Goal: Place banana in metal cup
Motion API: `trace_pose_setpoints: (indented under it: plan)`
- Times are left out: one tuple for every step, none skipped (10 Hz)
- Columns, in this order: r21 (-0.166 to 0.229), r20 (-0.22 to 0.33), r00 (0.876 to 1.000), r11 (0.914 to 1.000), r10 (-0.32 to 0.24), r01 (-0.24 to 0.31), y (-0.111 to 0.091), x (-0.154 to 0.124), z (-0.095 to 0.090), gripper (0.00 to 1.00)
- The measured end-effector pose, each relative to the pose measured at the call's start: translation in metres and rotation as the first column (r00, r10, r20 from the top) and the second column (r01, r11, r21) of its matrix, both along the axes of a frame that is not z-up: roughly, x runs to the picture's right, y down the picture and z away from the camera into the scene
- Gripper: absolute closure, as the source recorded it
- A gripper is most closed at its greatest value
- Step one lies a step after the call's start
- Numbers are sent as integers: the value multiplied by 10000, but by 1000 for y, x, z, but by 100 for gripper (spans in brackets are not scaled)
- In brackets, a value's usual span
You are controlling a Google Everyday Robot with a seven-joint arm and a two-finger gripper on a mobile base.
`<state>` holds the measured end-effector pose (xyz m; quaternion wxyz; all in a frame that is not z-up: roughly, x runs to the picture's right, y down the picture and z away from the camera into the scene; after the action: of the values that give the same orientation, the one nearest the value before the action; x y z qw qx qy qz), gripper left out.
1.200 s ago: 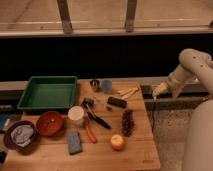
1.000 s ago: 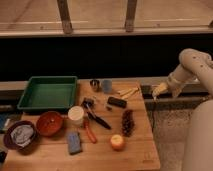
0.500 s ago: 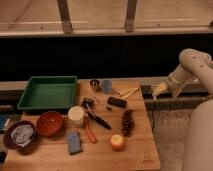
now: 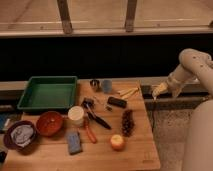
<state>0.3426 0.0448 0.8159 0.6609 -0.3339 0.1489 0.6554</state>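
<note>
Pincer [image 4: 158,92] is hanging off the right edge of the wooden surface [image 4: 142,150], its jaws standing apart and gripping nothing, near the banana [image 4: 128,92] but not touching it. The banana is lying near the back right part of the surface, just behind the black block [image 4: 117,102]. The metal cup [image 4: 95,84] is standing upright further left, just beside the blue-grey cup [image 4: 107,86] and near the right rim of the green tray [image 4: 47,79].
</note>
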Motion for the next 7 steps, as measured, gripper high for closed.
trace_pose_setpoints:
  plan:
    - [6, 0, 10000, 10000, 0, 0, 0, 0, 0, 25]
    - [4, 0, 10000, 10000, 0, 0, 0, 0, 0, 25]
    - [9, 6, 10000, 10000, -15, 15, -1, 0, 0, 25]
    - [-4, 44, 10000, 10000, -51, 51, -1, 0, 1, 25]
    - [-15, 127, 9999, 10000, -73, 73, -3, 0, 4, 25]
    - [58, 225, 9997, 10000, -66, 65, -15, -5, 14, 25]
    - [155, 330, 9994, 9999, -74, 69, -29, -15, 26, 25]
